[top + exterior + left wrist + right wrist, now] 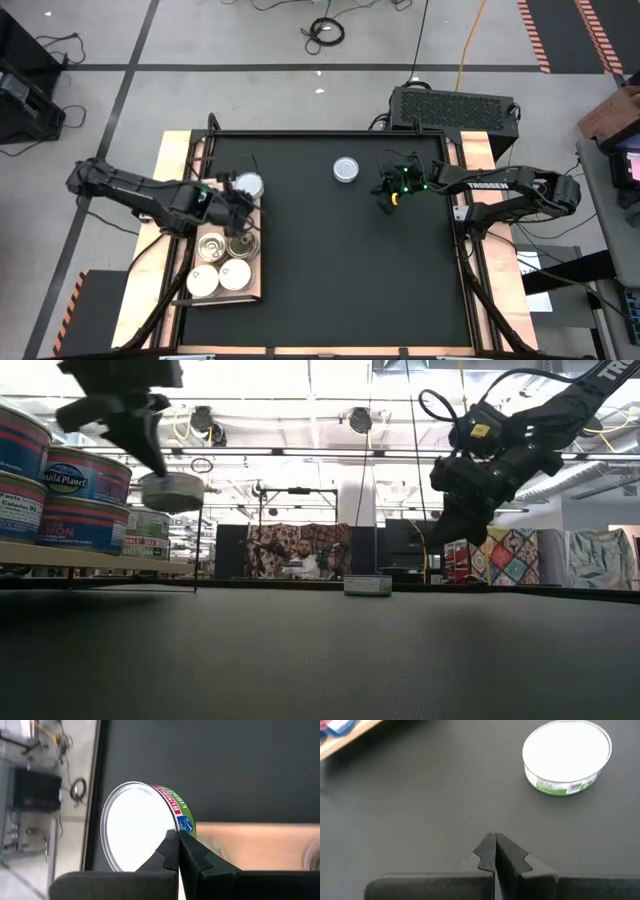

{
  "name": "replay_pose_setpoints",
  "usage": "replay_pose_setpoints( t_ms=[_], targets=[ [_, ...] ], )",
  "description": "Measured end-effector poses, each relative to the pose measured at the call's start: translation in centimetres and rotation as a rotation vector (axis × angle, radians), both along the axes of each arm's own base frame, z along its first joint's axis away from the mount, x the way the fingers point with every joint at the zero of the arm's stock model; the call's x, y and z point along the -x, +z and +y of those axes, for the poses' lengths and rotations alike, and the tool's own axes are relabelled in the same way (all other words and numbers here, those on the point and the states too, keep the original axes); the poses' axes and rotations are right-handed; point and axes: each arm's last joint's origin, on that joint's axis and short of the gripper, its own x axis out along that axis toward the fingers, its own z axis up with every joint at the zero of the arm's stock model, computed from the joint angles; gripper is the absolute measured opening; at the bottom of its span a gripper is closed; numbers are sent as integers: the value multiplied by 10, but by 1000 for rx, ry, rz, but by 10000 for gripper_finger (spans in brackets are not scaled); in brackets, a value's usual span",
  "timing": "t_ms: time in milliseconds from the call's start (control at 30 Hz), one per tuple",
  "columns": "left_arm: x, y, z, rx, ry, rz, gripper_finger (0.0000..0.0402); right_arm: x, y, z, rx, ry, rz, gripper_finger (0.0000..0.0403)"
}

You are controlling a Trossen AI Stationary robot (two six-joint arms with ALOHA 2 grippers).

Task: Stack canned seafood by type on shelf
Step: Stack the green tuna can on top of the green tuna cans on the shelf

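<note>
One tin point(346, 169) is left loose on the black mat point(340, 270), far side, right of centre, just left of my right gripper point(385, 200), which hovers above the mat with fingers pressed together, empty. My left gripper point(243, 195) pinches the rim of a green-labelled tin point(145, 827), fingertips nearly meeting on the edge, held in the air over the far end of the wooden shelf point(255, 290) at the mat's left edge. Stacks already on the shelf: two cream-topped point(220, 277) near end, silver-topped point(227, 245) behind them. My read: mostly done, this placement plus one pick left. Room behind: cluttered lab, a seated person point(300, 560), grey floor with cables.
</note>
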Motion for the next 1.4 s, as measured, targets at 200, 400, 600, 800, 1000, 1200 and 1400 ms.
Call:
replay_pose_setpoints(
  t_ms=[200, 400, 600, 800, 1000, 1200, 1400],
  targets=[
    [16, -5, -5, 21, 100, 77, 0, -1, 2, -1, 3, -5, -21, 0],
    [21, -6, -9, 29, 132, 87, 0, -1, 2, -1, 4, -5, -21, 0],
    [30, -7, -6, 50, 259, 98, 0, -1, 2, -1, 8, -1, -20, 0],
    [38, -8, -5, 103, 393, 121, 0, -1, 2, -1, 9, 1, -20, 0],
    [44, -8, -4, 132, 494, 126, 0, -1, 1, -1, 9, 1, -19, 0],
    [51, -7, -3, 143, 592, 150, 0, -1, 1, -1, 9, 1, -19, 0],
    [51, -8, -4, 161, 596, 163, 0, -1, 1, -1, 9, 1, -19, 0]
  ],
)
